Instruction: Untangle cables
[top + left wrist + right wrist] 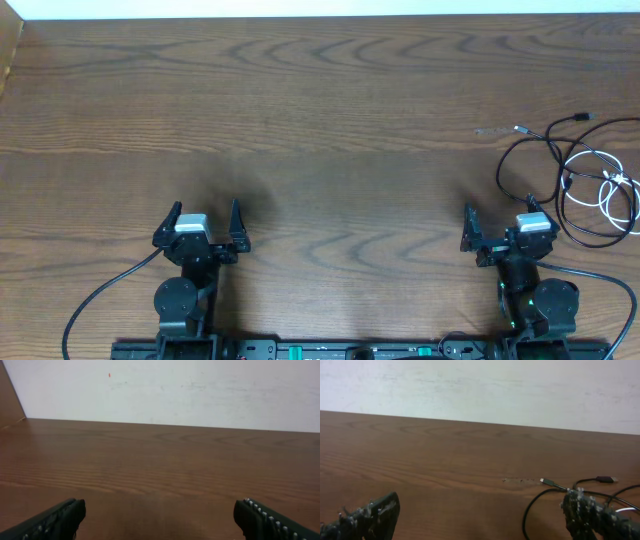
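The cables lie in a loose tangle at the table's right edge. The black cable makes wide loops, with two small plugs at the far end, and the white cable is coiled inside them. My right gripper stands open just left of and nearer than the tangle, holding nothing. In the right wrist view the black cable curves past my right fingertip, and two plugs lie beyond it. My left gripper is open at the near left, far from the cables, with only bare wood between its fingers.
The wooden table runs back to a white wall. Thick black arm cables trail along the near edge beside both arm bases. The table's left edge shows at the far left.
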